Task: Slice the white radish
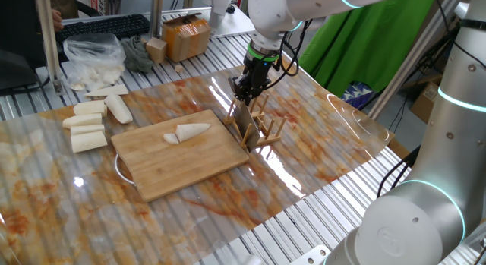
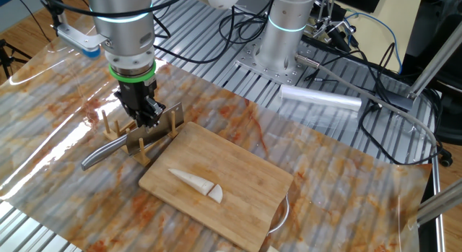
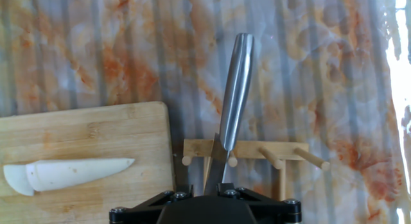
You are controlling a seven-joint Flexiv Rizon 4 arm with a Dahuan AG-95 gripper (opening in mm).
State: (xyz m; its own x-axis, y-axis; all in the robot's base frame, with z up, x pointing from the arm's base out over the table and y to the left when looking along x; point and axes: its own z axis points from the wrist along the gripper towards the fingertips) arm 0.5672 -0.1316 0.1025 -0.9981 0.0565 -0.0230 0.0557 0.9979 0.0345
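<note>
The white radish (image 1: 194, 130) lies on the wooden cutting board (image 1: 182, 162), its pointed tip towards the rack, with one slice (image 1: 171, 137) cut off its blunt end. It also shows in the other fixed view (image 2: 189, 180) and in the hand view (image 3: 77, 174). The steel knife (image 3: 234, 89) rests in the wooden peg rack (image 3: 282, 150) beside the board. My gripper (image 3: 207, 184) is low over the rack, its jaws on either side of the knife's blade end. A gap shows on one side, so it looks open. It shows in both fixed views (image 1: 247, 94) (image 2: 149, 116).
Several blunt white cylinder chunks (image 1: 87, 128) lie left of the board. Behind them are a plastic bag of white pieces (image 1: 95, 60), a cardboard box (image 1: 186, 36) and a keyboard (image 1: 106, 26). A clear roll (image 2: 321, 99) lies near the arm's base (image 2: 278, 42).
</note>
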